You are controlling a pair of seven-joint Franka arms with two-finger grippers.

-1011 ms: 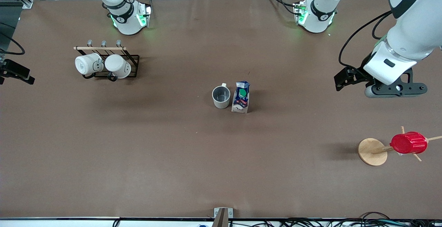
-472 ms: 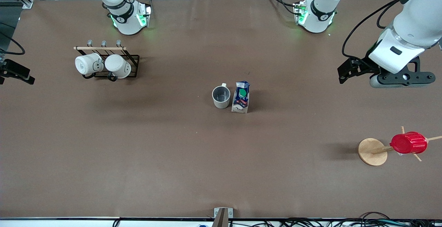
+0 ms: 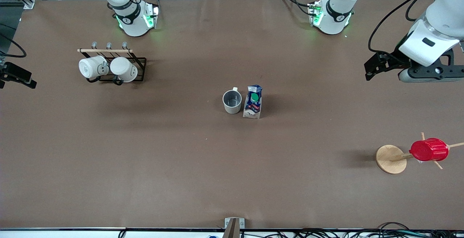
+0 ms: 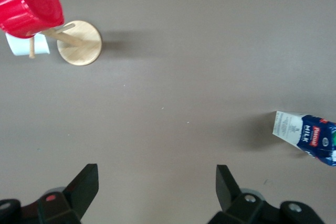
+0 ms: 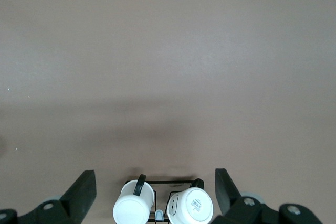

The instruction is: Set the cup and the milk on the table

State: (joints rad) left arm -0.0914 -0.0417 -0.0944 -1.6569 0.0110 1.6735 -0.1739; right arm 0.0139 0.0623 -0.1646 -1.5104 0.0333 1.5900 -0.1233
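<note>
the cup (image 3: 232, 101) stood close beside the milk (image 3: 253, 101) on the table (image 3: 181, 151). the left gripper (image 4: 157, 192) and the right gripper (image 5: 156, 192) were both wide open, holding nothing.

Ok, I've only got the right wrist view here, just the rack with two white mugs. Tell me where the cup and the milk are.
Observer: The cup stands upright near the middle of the table, with nothing gripping it.
Operator: Now the milk.
Observer: The milk stands upright close beside the cup, toward the left arm's end.
Operator: Give me the grippers.
Observer: The left gripper is open and empty, up over the left arm's end of the table. Your right gripper is open at the right arm's end. Both are well away from the cup and the milk.
</note>
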